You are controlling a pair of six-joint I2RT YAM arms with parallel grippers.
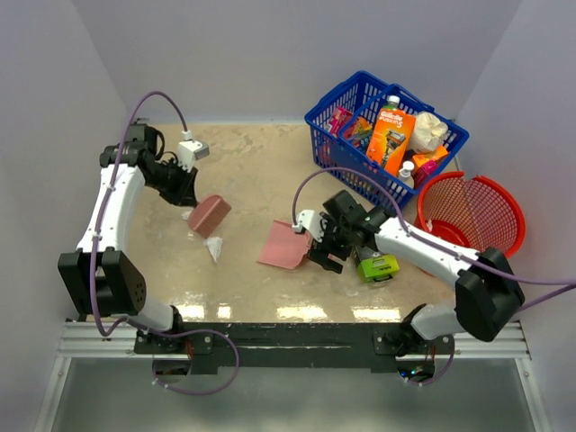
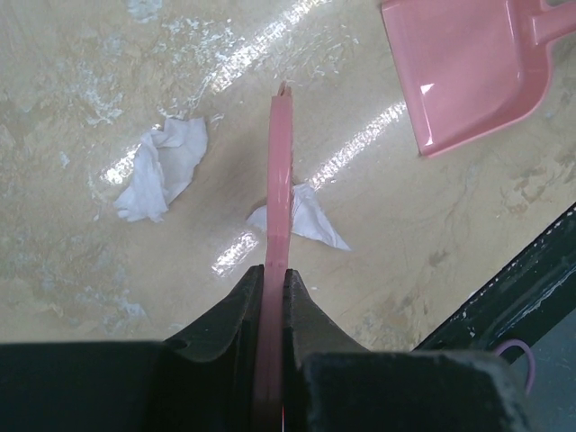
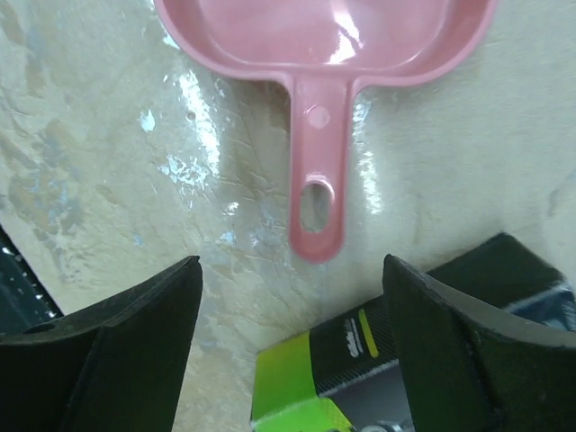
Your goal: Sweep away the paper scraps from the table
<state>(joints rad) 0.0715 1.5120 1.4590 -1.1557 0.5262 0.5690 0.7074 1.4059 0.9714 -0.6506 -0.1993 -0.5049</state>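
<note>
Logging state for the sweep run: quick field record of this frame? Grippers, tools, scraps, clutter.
left gripper: shut on pink sweeper, held edge-on over the table
right gripper: open, over the dustpan handle, not gripping
dustpan: lying mid-table, no scraps in it
scraps: two seen, one on either side of the sweeper
clutter: green box, blue basket, red basket

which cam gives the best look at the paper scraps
Left wrist: two paper scraps lie large and crisp on the table, one left of the pink brush, one at its edge. Top external shows them only as small white specks by that brush. Right wrist shows none, only the dustpan.
</note>
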